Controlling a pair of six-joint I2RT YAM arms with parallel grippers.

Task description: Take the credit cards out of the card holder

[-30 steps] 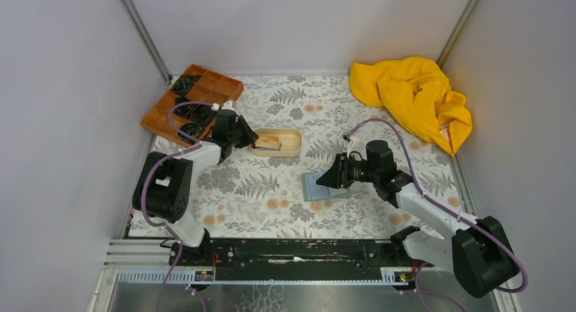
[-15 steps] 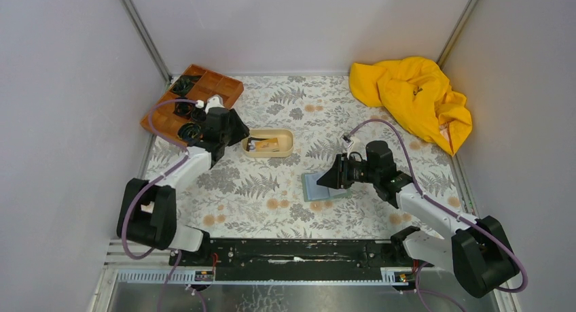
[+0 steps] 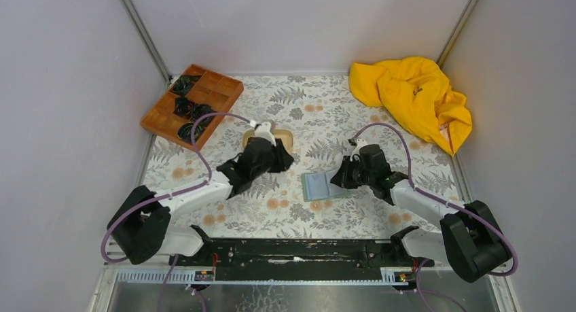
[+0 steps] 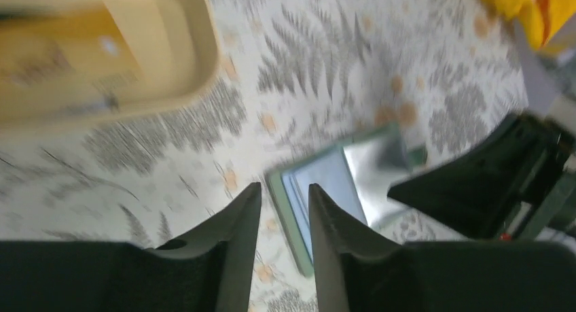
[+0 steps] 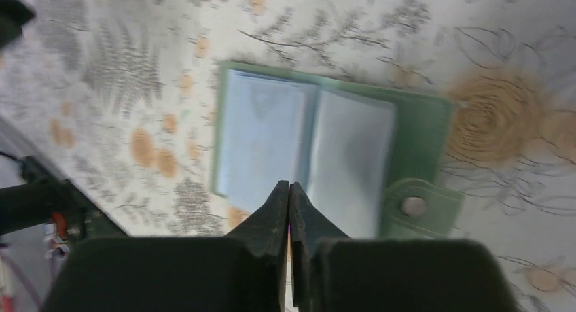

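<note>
Hovering over the open card holder

It's lying open flat between the arms. Right gripper is pinched together on nothing, tips at the fold, still moving above it. Left gripper is hanging near it, fingers slightly apart, empty. Blur is hiding whether any credit cards are sitting in the pockets.

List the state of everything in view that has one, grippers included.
card holder: open, lying flat.
tan card: out of the holder, lying in the beige tray.
left gripper: open by a narrow gap, empty.
right gripper: shut, tips over the card holder's fold.
wooden tray: dark items in several compartments.
yellow cloth: crumpled.
</note>
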